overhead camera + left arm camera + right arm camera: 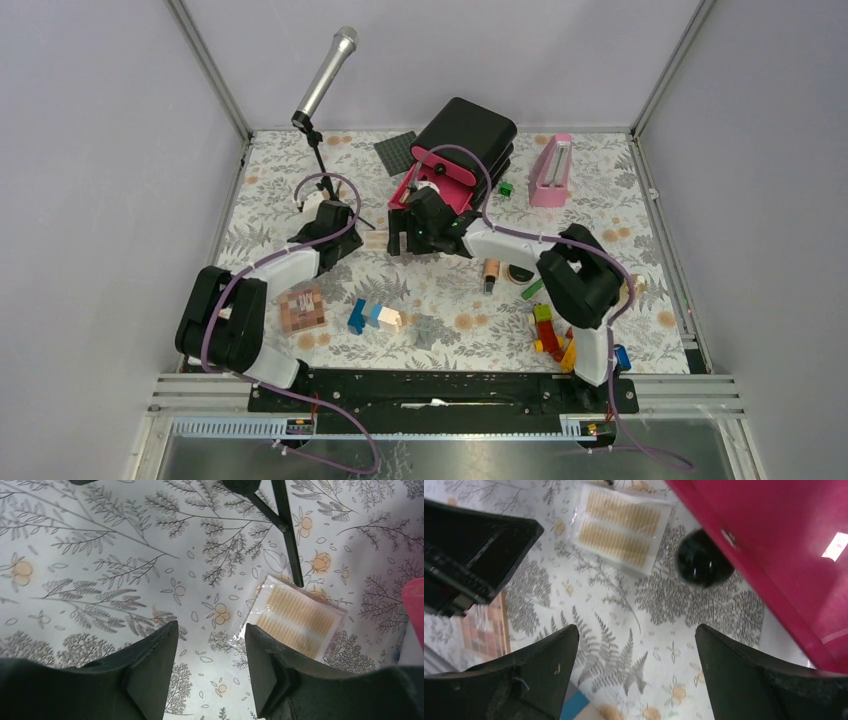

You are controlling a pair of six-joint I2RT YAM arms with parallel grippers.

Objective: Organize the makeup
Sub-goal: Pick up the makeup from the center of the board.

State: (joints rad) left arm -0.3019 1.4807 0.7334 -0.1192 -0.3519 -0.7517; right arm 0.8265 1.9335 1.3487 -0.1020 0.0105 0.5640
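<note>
A clear sachet of yellow strips (300,617) lies flat on the floral cloth, also in the right wrist view (621,527) and the top view (377,240). My left gripper (210,645) is open and empty, just left of the sachet. My right gripper (636,635) is open and empty over bare cloth beside the open pink and black case (455,160). A round black item (701,557) sits against the case wall (784,545). A peach bottle with black cap (491,272) and a round black compact (520,272) lie right of centre. The brown palette (302,310) lies front left. Pencil and lipstick are out of view.
A microphone stand (322,85) stands at the back left, its leg (287,530) reaching the sachet. A pink metronome (552,170) is at the back right. Bright bricks lie at front centre (375,317) and front right (548,330). A dark square plate (395,152) lies left of the case.
</note>
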